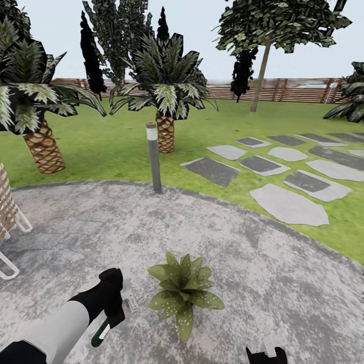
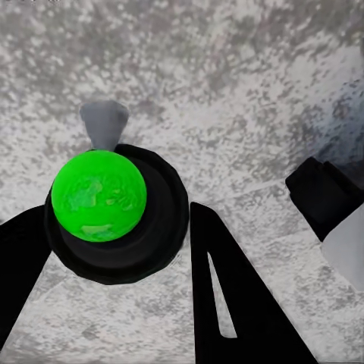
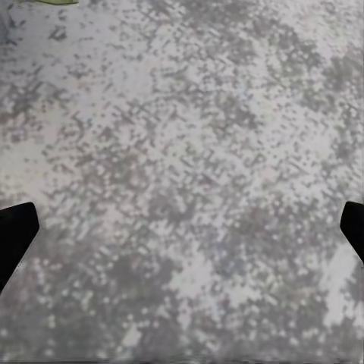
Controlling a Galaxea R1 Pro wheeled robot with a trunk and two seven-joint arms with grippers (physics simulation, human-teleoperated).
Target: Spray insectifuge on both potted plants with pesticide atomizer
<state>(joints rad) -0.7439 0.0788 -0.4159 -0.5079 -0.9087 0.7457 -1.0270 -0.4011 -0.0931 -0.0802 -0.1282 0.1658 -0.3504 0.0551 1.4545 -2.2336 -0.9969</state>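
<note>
left hand [image 2: 121, 250]: clamped on pesticide atomizer [image 2: 98, 196]
right hand [image 3: 182, 227]: fingers apart
potted plant [image 1: 184, 290]: on patio [image 1: 263, 283], apparently speckled pale

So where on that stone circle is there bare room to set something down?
Bare patio stretches from the potted plant out to the lawn edge, and between plant and bollard lamp. It is crowded where the left gripper holds the atomizer beside the plant.
</note>
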